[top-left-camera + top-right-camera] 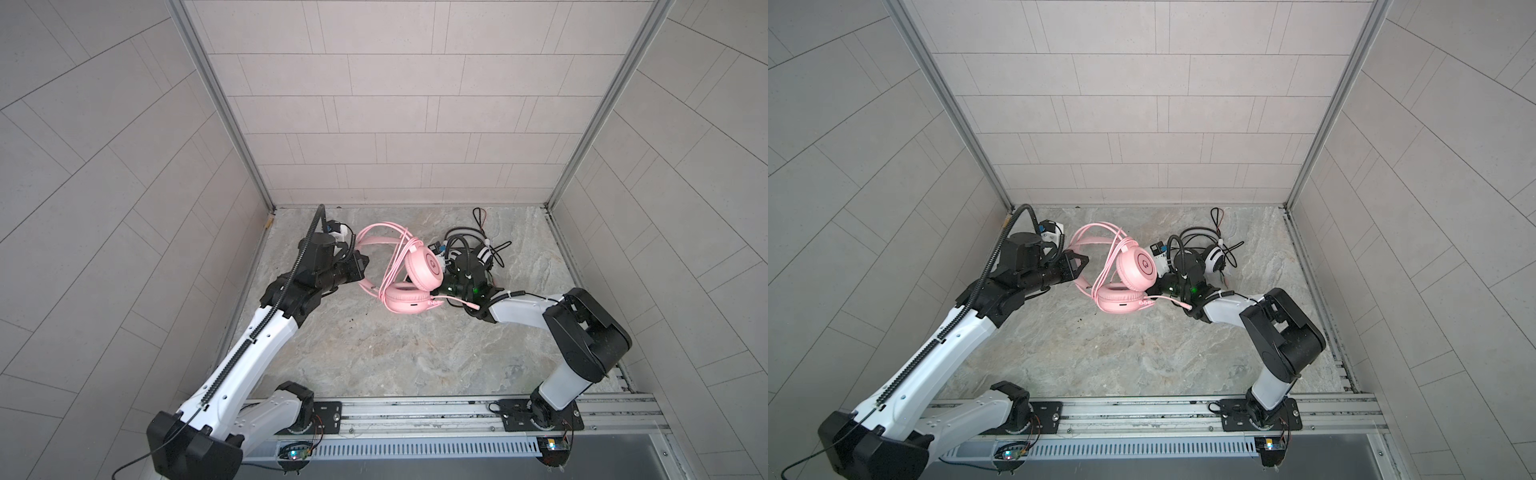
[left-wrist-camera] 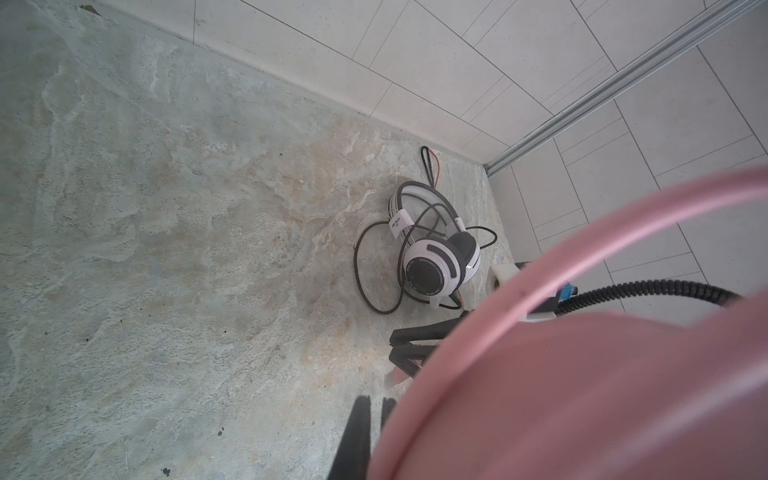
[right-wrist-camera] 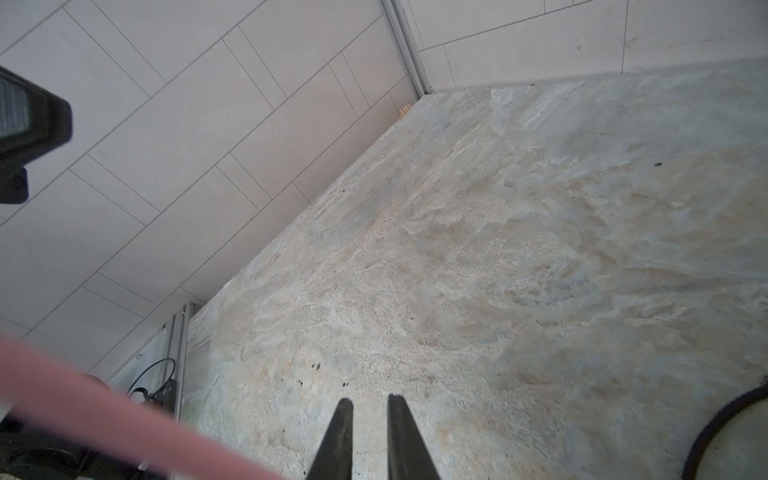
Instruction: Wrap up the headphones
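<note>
Clamping the pink headband (image 2: 582,395), the left fingers (image 2: 360,434) look fully closed on it, though the band swallows most of that wrist view and hides the contact itself. The pink headset (image 1: 424,268) is held up above mid-counter (image 1: 395,361), long axis running arm to arm: band toward the left arm, ear cups toward the right, one cup tipped up against the other. Its pink cable (image 1: 395,266) is looped over the band. A thin pink end (image 1: 471,306) reaches from the lower cup onto the right arm's wrist, and whether it is cable tail or boom mic is too small to tell. Either way, the right arm looks the nearer one for the next turn of cable. The right fingers (image 3: 338,440) show a slim gap with bare counter between the tips and nothing in them, and the cable passes blurred just beside them. In both top views those fingers are buried under the wrist and the raised cup. The white-and-black headset (image 2: 440,266) sits beyond, near the far right corner, its black cable (image 2: 361,270) loose around it.
</note>
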Robot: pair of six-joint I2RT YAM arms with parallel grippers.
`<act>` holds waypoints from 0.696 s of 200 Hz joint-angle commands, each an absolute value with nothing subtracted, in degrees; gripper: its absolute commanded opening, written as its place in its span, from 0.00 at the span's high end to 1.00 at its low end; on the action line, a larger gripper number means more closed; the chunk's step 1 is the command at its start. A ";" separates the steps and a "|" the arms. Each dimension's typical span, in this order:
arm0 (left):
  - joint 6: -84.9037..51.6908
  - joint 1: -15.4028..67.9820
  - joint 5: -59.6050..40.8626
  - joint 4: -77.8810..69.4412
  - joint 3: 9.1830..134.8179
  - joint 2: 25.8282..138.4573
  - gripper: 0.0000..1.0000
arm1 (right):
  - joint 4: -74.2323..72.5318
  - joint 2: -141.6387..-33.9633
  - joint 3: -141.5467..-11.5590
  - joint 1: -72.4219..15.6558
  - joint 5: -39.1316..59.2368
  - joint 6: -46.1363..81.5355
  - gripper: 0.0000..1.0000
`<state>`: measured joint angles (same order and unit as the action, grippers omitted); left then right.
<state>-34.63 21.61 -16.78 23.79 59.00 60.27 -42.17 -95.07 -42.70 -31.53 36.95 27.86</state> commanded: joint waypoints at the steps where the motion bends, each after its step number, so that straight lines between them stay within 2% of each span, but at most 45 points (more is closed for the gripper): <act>1: -41.06 21.21 -15.39 17.03 59.74 58.10 1.00 | -51.14 -96.35 -39.73 -33.12 35.25 34.90 0.83; 30: -48.64 21.18 -11.92 9.13 55.79 57.64 1.00 | -60.18 -99.02 -37.86 -35.36 33.81 44.05 0.82; 82: -65.58 21.27 5.71 0.81 47.33 53.66 1.00 | -81.54 -104.05 -32.03 -39.85 23.52 60.94 0.87; 120: -70.13 21.35 10.63 0.70 46.33 54.59 1.00 | -81.38 -103.49 -31.73 -43.64 15.96 61.44 0.89; 139: -71.36 21.36 12.88 0.58 46.22 55.30 1.00 | -76.49 -102.60 -32.93 -44.44 15.13 61.45 0.89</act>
<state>-63.48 21.67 6.59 11.53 45.04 56.05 -79.15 -103.39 -32.45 -43.33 19.09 58.81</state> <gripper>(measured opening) 0.083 0.119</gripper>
